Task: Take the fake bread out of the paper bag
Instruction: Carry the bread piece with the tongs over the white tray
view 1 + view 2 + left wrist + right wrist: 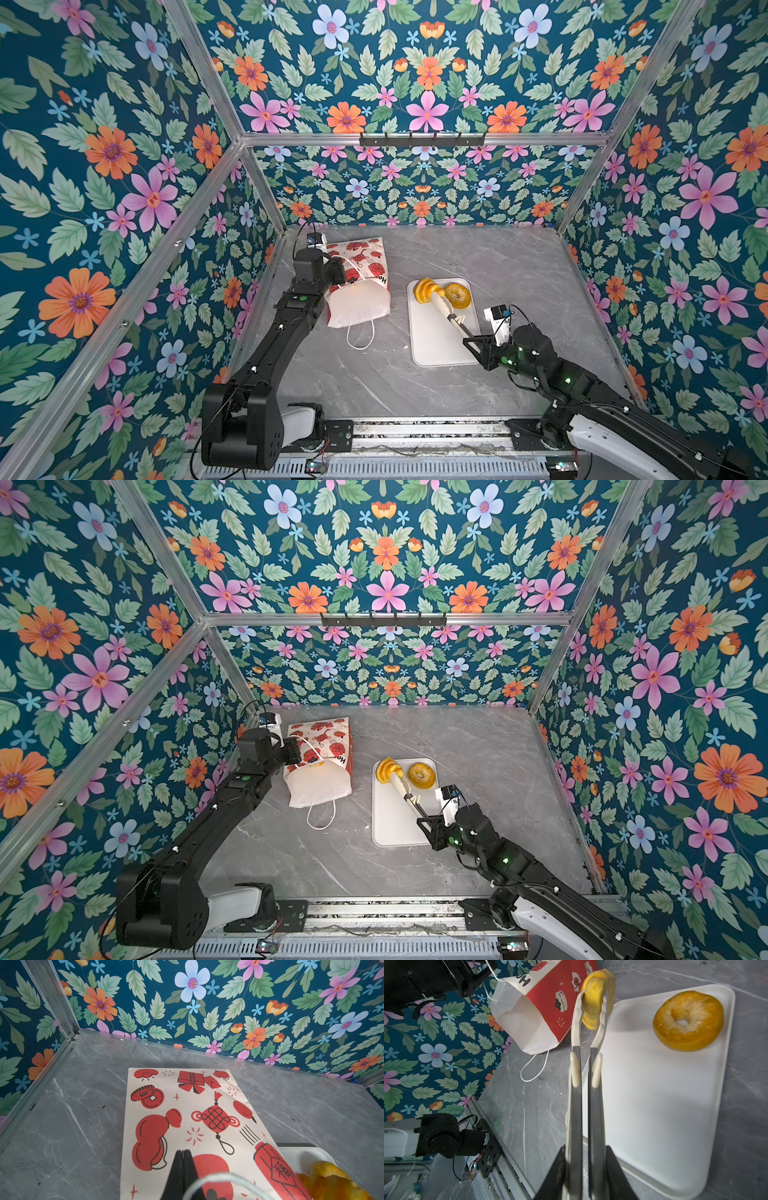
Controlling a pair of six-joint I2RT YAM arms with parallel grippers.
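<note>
Printed in black on the white panel of the white paper bag with red band [360, 305]: "Ho", the rest hidden.

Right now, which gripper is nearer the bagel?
Right. The right gripper, clamping tongs, is at the tray's near edge, in front of the bagel; the left gripper is off the tray, at the paper bag.

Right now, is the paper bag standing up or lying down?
Lying down. The paper bag rests on its side on the table, its open mouth facing the robot and one cord handle flat on the table.
</note>
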